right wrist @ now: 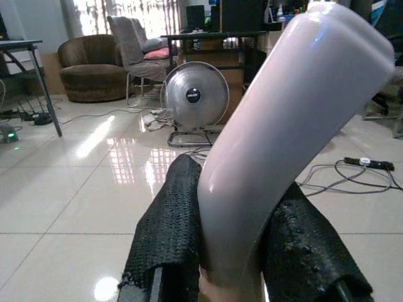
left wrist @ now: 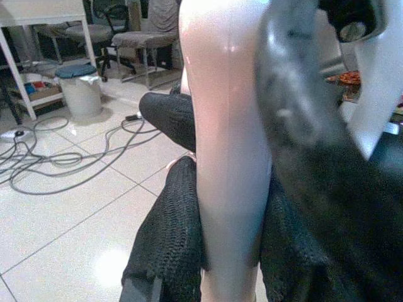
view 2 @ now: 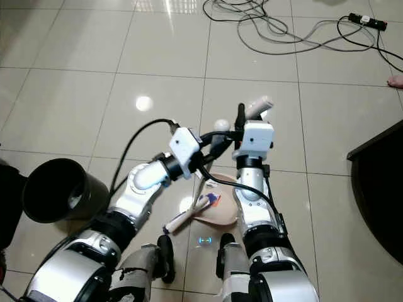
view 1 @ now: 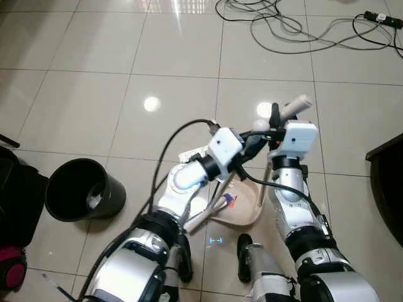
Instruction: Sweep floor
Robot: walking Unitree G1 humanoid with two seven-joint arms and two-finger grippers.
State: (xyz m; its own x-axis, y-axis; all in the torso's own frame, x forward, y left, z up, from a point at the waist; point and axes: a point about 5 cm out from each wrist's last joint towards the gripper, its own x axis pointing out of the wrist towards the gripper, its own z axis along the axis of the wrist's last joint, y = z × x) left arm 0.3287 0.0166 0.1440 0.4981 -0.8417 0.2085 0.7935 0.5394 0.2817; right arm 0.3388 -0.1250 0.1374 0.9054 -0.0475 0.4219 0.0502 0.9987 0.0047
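the right gripper (view 1: 277, 123) is clenched on the pale pink dustpan handle (view 1: 295, 107), whose upper end slants up and away to the robot's right; from there a thin shaft runs steeply down, roughly upright, to the beige dustpan (view 1: 242, 211) resting on the tiled floor (view 1: 94, 63) just ahead of the robot's feet; the pan's open mouth faces the robot's left; in the right wrist view the glossy handle (right wrist: 283, 126) sits squeezed between the two textured black fingers (right wrist: 167, 239); the left gripper (view 1: 255, 139) grasps the pale brush handle (left wrist: 230, 157), pinched between its fingers (left wrist: 170, 239) just beside the right gripper; a rounded white knob (view 1: 260, 125) tops this handle, which is close to vertical; at the pan's mouth a white broom head (view 1: 211, 212) lies slanted, long axis running from near left to far right, with a red and blue scrap (view 1: 230, 200) beside it in the pan; a black waste bin (view 1: 82, 189) stands tilted to the robot's left, a bit of white inside; grey cables (view 1: 283, 25) and a power strip (view 1: 383, 19) lie well apart on the far floor
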